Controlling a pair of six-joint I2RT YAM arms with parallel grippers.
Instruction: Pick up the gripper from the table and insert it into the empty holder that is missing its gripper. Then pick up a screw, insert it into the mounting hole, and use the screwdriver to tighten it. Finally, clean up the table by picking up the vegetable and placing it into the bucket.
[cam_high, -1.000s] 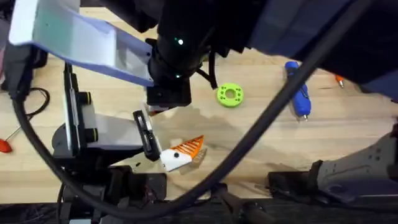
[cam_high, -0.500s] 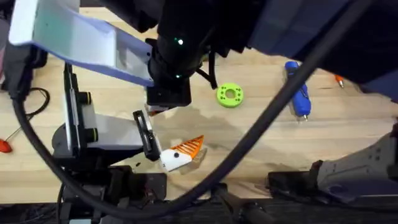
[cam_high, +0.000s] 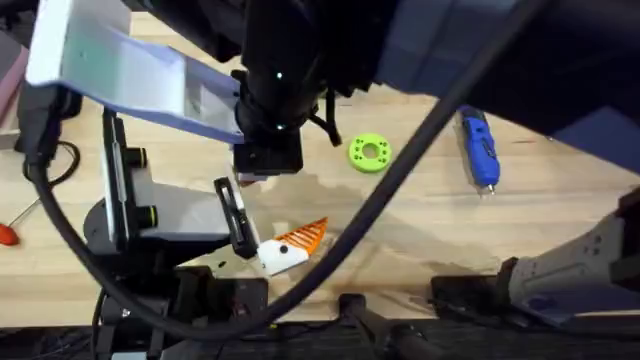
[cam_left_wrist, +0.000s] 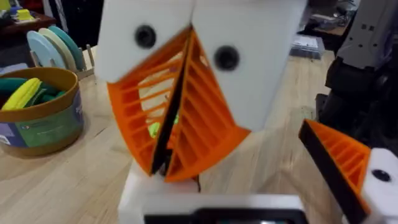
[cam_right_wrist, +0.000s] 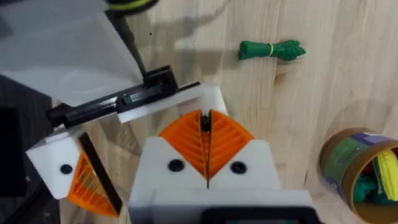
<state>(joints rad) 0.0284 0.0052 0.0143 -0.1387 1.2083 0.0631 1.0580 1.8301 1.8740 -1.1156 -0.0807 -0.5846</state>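
Bright, even light on my desk (cam_high: 560, 230) from overhead, soft shadows pooling under my arms. One arm rises close under the overhead camera, dark and blurred. My right claw (cam_left_wrist: 171, 162) looms smeared and out of focus in the left wrist view; the right wrist view reads crisp, vegetable (cam_right_wrist: 272, 50) casting faint shadow.

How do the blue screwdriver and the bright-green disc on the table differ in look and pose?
The screwdriver is blue; the disc is bright green. The screwdriver is a long cylinder lying on its side; the disc is flat and round, with holes. Both rest on the wooden table, apart from each other.
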